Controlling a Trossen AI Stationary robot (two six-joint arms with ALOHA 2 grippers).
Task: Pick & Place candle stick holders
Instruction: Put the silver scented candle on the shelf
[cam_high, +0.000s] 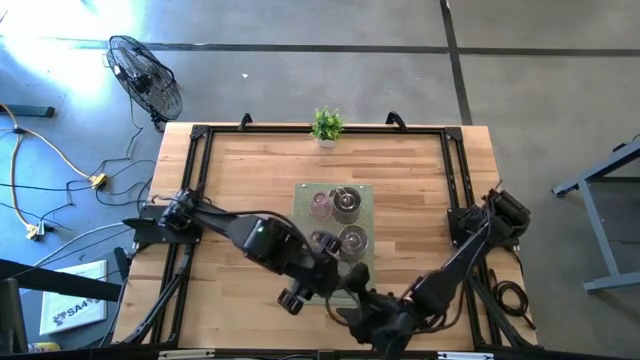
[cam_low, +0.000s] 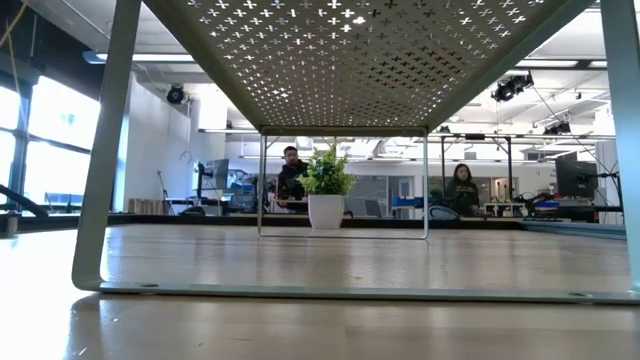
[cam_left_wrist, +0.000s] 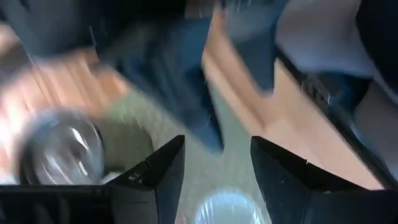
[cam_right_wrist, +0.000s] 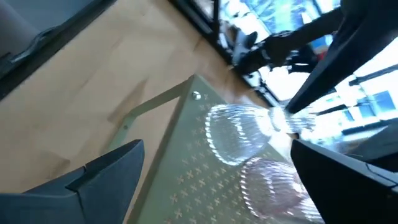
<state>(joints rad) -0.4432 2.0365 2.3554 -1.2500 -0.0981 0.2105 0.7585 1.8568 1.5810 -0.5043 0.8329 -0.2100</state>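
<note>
Both grippers hang open and empty over the near end of the perforated stand (cam_high: 365, 192) — left gripper (cam_left_wrist: 217, 177) above a clear holder (cam_left_wrist: 225, 208), right gripper (cam_right_wrist: 214, 180) beside ribbed glass holders (cam_right_wrist: 233, 134).

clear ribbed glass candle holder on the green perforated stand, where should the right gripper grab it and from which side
Probably across the stem of the clear ribbed glass candle holder, coming down from above. It stands upright with its narrow stem above a wide base on the green perforated stand, so opposite sides of the stem suit two fingers. A pinkish ribbed glass holder sits close beside it, so place the right gripper fingers clear of that side.
</note>
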